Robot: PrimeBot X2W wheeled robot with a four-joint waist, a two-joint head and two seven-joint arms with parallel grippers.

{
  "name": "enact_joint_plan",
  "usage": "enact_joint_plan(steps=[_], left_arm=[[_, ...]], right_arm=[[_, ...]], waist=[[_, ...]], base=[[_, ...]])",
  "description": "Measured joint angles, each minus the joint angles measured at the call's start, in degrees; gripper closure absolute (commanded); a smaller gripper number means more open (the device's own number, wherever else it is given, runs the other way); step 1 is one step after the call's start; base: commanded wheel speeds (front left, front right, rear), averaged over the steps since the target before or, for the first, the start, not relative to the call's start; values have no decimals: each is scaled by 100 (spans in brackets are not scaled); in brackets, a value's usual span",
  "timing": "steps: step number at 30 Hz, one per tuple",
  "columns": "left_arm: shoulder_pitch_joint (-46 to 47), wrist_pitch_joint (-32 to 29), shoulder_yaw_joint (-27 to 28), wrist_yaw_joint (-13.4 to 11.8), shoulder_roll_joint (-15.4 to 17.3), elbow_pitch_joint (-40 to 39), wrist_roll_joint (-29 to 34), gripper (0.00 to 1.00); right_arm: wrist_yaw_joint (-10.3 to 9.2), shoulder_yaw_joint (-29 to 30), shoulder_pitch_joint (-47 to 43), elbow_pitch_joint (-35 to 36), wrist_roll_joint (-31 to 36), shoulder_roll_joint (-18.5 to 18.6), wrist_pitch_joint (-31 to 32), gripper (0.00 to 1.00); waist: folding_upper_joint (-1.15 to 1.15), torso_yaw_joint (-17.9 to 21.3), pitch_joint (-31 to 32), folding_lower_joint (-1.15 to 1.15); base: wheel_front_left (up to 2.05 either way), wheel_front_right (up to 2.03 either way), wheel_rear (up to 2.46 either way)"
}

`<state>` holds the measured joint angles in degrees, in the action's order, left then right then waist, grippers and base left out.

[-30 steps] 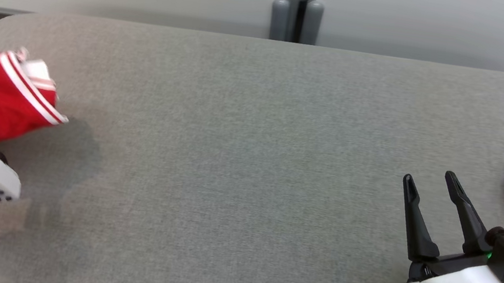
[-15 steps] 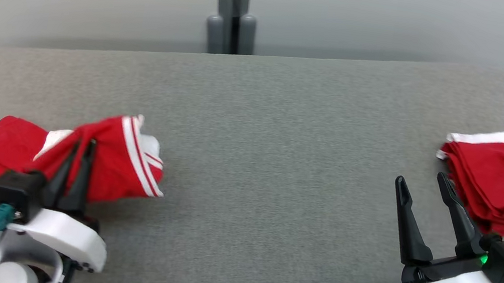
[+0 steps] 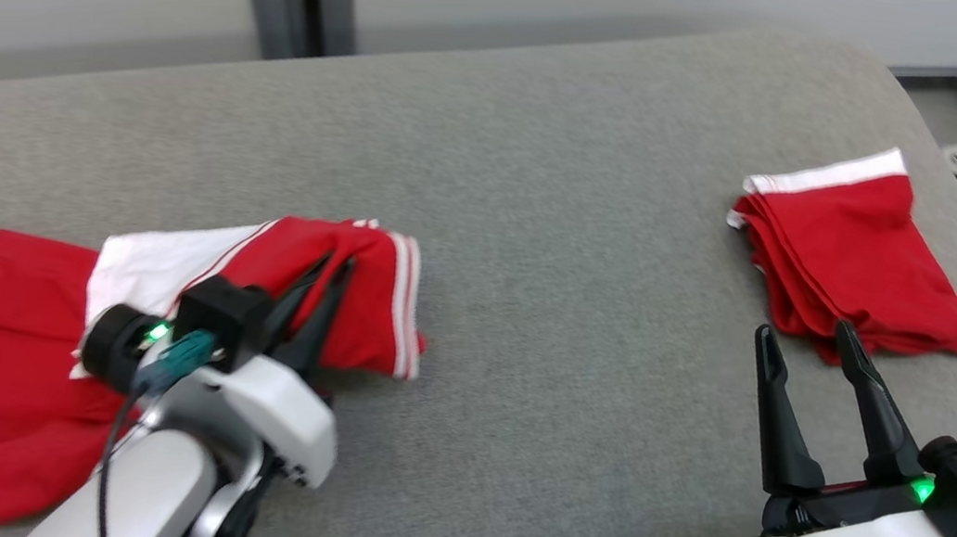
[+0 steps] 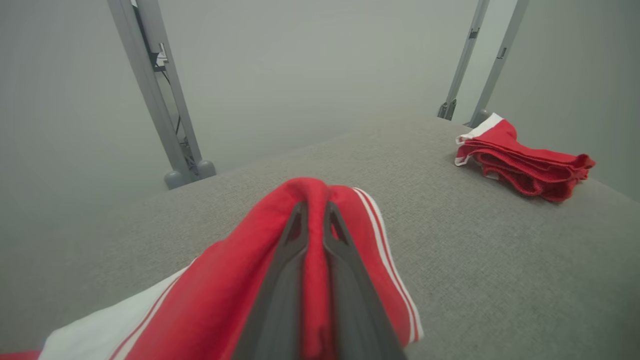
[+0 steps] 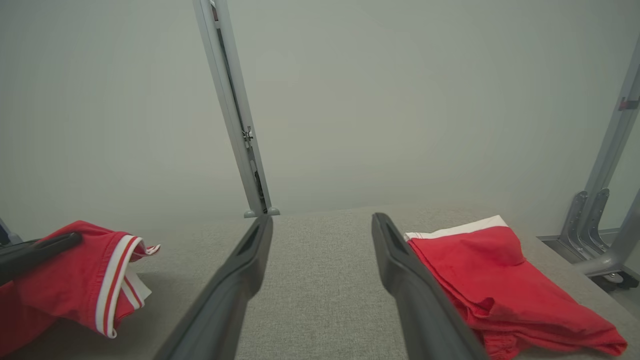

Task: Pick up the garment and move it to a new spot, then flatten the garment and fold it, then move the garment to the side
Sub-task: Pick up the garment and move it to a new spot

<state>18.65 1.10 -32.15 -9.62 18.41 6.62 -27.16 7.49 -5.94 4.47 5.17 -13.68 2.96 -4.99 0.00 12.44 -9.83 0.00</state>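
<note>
Red garment point(image 3: 376, 301) is pinched by the left end effector point(image 3: 336, 263), while the right end effector point(image 3: 805, 330) gapes wide.

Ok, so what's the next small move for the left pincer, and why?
Probably lower the left pincer slightly and draw it toward the bare middle of the table: it is shut on a raised fold of the red and white garment, the rest of which lies crumpled on the table's left side. The right pincer hangs open, free to help flatten.
</note>
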Motion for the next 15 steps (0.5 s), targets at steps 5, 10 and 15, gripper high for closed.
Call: enact_joint_plan(steps=[5,10,15], left_arm=[[556,36,-307,246,-428,387,89,100],[1051,3,-577,557,-689,883,145,100],[1213,-19,-782,768,-895,1449,135,100]], right_arm=[[0,22,58,-71,-58,-5,-114,0],[0,9,141,-180,-165,-10,-218,0],[0,3,213,-288,-246,-11,-320,0]], waist=[[0,335,-238,0],[0,580,-503,0],[0,694,-669,0]], base=[[0,0,0],[0,0,0],[0,0,0]])
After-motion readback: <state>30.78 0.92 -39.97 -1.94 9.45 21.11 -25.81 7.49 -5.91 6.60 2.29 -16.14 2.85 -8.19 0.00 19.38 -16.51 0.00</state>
